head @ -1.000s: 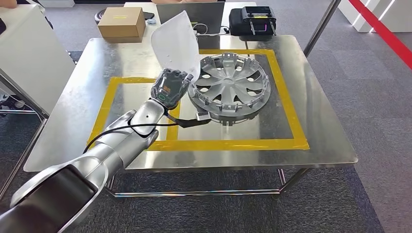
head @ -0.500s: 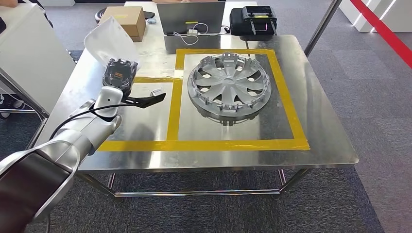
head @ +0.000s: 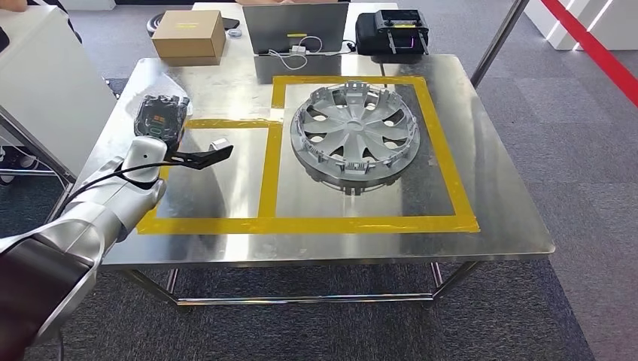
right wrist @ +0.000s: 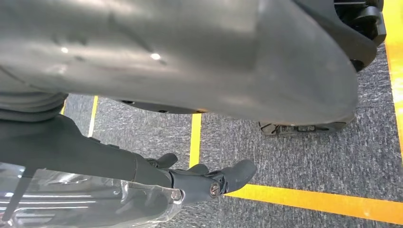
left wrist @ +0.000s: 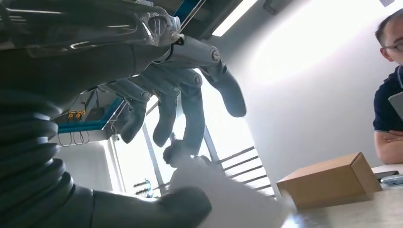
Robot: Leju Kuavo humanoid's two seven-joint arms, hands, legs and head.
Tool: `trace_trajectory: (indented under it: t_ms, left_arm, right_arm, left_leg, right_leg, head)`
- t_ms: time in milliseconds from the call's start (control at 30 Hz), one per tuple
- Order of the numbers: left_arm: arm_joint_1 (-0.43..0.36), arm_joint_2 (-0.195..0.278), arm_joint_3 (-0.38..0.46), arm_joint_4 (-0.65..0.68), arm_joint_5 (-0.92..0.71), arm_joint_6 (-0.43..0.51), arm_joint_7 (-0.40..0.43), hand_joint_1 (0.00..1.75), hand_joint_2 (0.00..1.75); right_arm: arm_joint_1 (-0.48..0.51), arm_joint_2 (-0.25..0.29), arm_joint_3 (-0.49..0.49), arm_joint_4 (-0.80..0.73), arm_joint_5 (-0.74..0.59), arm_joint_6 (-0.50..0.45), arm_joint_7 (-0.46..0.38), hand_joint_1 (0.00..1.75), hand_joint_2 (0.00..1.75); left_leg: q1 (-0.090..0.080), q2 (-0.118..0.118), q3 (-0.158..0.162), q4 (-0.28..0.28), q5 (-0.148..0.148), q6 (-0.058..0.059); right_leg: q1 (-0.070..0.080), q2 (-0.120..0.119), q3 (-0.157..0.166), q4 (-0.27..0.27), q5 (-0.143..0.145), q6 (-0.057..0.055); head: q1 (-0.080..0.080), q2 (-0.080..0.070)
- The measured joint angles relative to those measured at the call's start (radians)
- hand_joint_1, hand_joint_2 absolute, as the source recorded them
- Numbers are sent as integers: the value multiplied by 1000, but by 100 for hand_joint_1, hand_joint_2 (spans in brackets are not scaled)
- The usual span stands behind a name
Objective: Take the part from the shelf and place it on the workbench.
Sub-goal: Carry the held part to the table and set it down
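1. The left hand [head: 159, 119] is over the left edge of the shiny metal workbench [head: 496, 218]. In the left wrist view its dark fingers [left wrist: 190, 118] curl down toward the thick thumb [left wrist: 157, 209], and a white see-through plastic bag [left wrist: 228, 199] sits between them, so the hand holds the bag.
2. A brown cardboard box [head: 189, 34] sits on a table behind the workbench, at the back left.
3. Wide yellow tape [head: 316, 224] marks out two boxes on the workbench, side by side.
4. The part, a round silver plastic wheel cover [head: 353, 134], lies flat inside the bigger taped box. It is well apart from the left hand.
5. A black case [head: 391, 31] is behind the workbench.
6. The right hand [right wrist: 199, 183] hangs low over grey carpet [right wrist: 304, 161] with yellow lines. Its dark fingers [right wrist: 237, 172] stick out a little apart. Clear plastic covers the hand, and nothing sits in it.
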Motion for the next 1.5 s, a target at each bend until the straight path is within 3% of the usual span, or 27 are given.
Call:
trace_trajectory:
  t_ms: [433,800,900,967,1033,1100,1133,1167,1200,1267,1333,1433,1500]
  left_arm:
    - [3,-10,0,-1,-43,87,-62,0,0]
    - [-10,-12,-9,-1,-47,80,-103,0,0]
    - [-12,-11,-9,-1,-46,78,-107,0,0]
    - [-15,-12,-9,-3,-47,74,-110,0,0]
    - [-18,-13,-10,-6,-47,71,-111,0,0]
    - [-17,-13,-10,-7,-47,69,-111,0,0]
    - [-15,-13,-10,-7,-46,69,-112,0,0]
    - [-12,-13,-10,-7,-46,68,-113,0,0]
    - [-10,-13,-10,-7,-46,68,-114,0,0]
    - [-10,-13,-10,-8,-46,68,-115,0,0]
    - [-12,-13,-10,-9,-46,67,-115,0,0]
    - [-12,-13,-11,-9,-47,67,-118,0,0]
    - [-13,-12,-11,-9,-47,67,-119,0,0]
  right_arm:
    - [0,1,1,0,14,17,25,0,0]
    - [-19,6,17,0,24,29,21,0,0]
    - [-25,6,19,0,23,29,18,0,0]
    - [-27,6,19,0,22,29,17,0,0]
    - [-29,6,19,0,21,29,17,0,0]
    - [-28,5,19,0,22,29,18,0,0]
    - [-28,5,19,0,22,29,20,0,0]
    - [-27,5,19,0,23,29,22,0,0]
    - [-27,4,19,0,23,29,23,0,0]
    - [-27,4,19,0,22,29,25,0,0]
    - [-27,3,19,0,22,29,26,0,0]
    - [-27,2,19,1,21,30,27,0,0]
    - [-28,3,19,1,21,31,27,0,0]
  left_leg:
    - [0,0,0,0,0,0]
    - [-6,-1,0,2,0,1]
    - [-10,0,0,2,1,7]
    - [-5,5,4,-8,11,17]
    - [1,12,7,-17,21,27]
    - [1,19,6,-18,23,29]
    - [1,22,5,-18,23,29]
    - [2,25,5,-18,23,29]
    - [3,27,5,-17,22,28]
    - [6,31,4,-13,20,21]
    - [4,33,-1,-7,18,8]
    - [2,34,-8,-3,24,-9]
    - [5,30,-17,14,3,-19]
  right_leg:
    - [0,0,0,0,0,0]
    - [-6,0,0,-1,2,3]
    - [-10,1,1,-4,4,9]
    - [-9,-4,-3,0,-2,15]
    - [-7,-21,-28,59,-44,20]
    - [-7,-35,-82,188,-109,24]
    - [-7,-37,-106,246,-128,25]
    - [-8,-38,-116,275,-130,25]
    - [-8,-39,-106,263,-114,25]
    - [-10,-46,-41,139,-55,24]
    - [-9,-52,16,33,-24,19]
    - [-6,-50,22,11,-20,3]
    - [-9,-48,15,7,-12,-11]
  head:
    - [0,0]
    - [0,0]
    - [0,0]
    - [0,0]
    - [2,0]
    - [4,0]
    - [4,0]
    - [4,0]
    - [4,0]
    - [4,0]
    - [4,0]
    - [2,0]
    - [1,0]
